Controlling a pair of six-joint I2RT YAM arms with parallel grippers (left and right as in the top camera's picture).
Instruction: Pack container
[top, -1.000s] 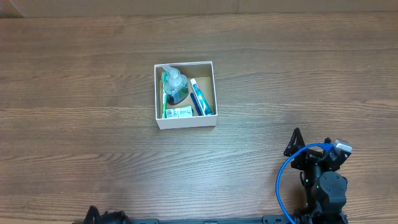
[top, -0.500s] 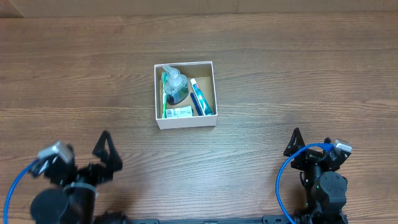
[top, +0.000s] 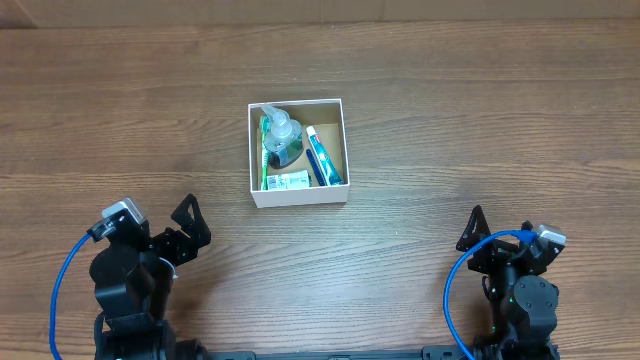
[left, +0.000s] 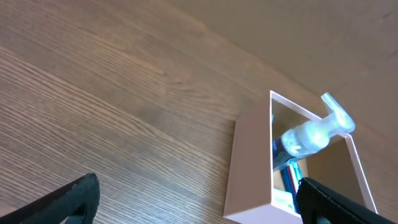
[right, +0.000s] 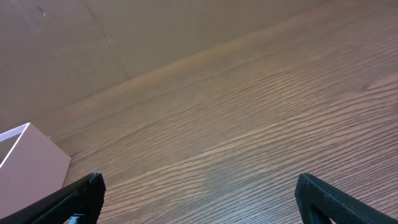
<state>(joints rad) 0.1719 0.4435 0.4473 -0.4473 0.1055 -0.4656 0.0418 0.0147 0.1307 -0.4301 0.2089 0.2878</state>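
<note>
We log the container (top: 298, 196) resting packed on the surface (top: 500, 120), left gripper (top: 192, 225) and right gripper (top: 470, 228) on its near side, fingers wide apart and empty; a careless reach risks snagging the pump bottle (top: 281, 140) or shoving the container.

The container (top: 298, 196), a small square white-walled cardboard box, brown inside, sits upright and lidless, just toward eleven o'clock from the middle of the tabletop (top: 500, 120).

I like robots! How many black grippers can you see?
2: the black left gripper at the brown wooden table's lower-left edge, the black right gripper at its lower-right. None seems hidden.
</note>
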